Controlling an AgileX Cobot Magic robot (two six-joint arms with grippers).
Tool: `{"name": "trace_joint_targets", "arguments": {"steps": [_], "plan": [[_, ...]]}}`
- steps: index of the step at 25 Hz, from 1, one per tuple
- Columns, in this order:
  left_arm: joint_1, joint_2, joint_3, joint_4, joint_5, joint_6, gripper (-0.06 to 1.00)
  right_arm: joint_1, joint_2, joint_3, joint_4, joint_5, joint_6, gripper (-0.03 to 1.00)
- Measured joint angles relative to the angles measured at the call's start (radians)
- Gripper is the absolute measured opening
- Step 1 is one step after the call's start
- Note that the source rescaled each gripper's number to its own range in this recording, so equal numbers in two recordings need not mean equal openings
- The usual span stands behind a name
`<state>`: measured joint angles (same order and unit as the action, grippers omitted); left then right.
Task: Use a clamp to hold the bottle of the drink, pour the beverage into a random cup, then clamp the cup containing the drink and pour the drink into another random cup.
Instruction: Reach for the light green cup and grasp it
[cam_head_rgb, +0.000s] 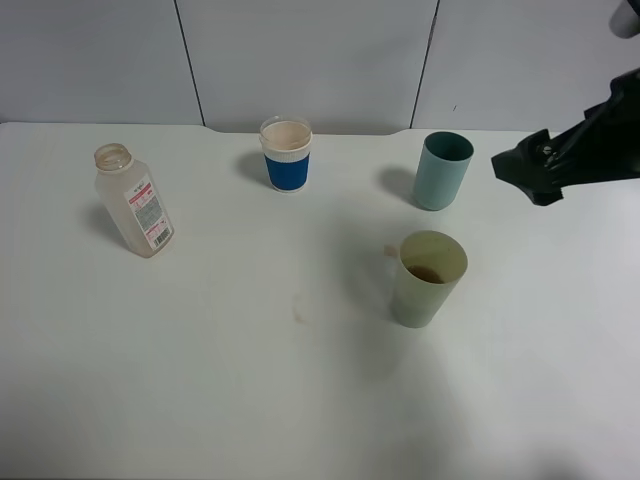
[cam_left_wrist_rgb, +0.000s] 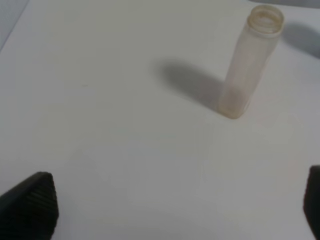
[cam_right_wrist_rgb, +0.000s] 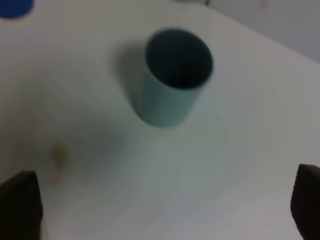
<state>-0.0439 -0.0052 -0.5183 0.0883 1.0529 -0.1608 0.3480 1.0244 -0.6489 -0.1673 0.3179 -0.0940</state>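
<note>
Standing uncapped at the left of the table (cam_head_rgb: 200, 380), the bottle (cam_head_rgb: 133, 200) seems nearly empty; the olive cup (cam_head_rgb: 428, 278) holds some dark drink. Both jaws gape wide, holding nothing: the right gripper (cam_right_wrist_rgb: 163, 202) near the teal cup (cam_right_wrist_rgb: 172, 80), the left gripper (cam_left_wrist_rgb: 172, 202) facing the bottle.

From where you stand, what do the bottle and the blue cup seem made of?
Bottle: probably plastic, cloudy and translucent, matte, with a printed paper-looking label. Blue cup: likely paper, matte, pale rim above a blue sleeve; plastic is possible.

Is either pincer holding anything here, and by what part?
Nothing held: left pincer and right pincer are open; the bottle and teal cup stand untouched.
</note>
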Motion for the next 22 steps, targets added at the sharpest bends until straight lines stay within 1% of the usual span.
{"name": "trace_joint_targets", "arguments": {"steps": [4,7,11,15,19,22], "plan": [[0.0,0.0,0.0,0.0,0.0,0.0,1.0,0.106,0.0,0.0,-0.003,-0.082,0.011,1.0],[0.0,0.0,0.0,0.0,0.0,0.0,1.0,0.19,0.0,0.0,-0.003,-0.097,0.026,1.0],[0.0,0.0,0.0,0.0,0.0,0.0,1.0,0.251,0.0,0.045,0.0,-0.159,0.029,1.0],[0.0,0.0,0.0,0.0,0.0,0.0,1.0,0.265,0.0,0.128,0.039,-0.231,0.029,1.0],[0.0,0.0,0.0,0.0,0.0,0.0,1.0,0.265,0.0,0.192,0.061,-0.242,0.029,1.0],[0.0,0.0,0.0,0.0,0.0,0.0,1.0,0.25,0.0,0.211,0.108,-0.246,0.028,1.0]]}}
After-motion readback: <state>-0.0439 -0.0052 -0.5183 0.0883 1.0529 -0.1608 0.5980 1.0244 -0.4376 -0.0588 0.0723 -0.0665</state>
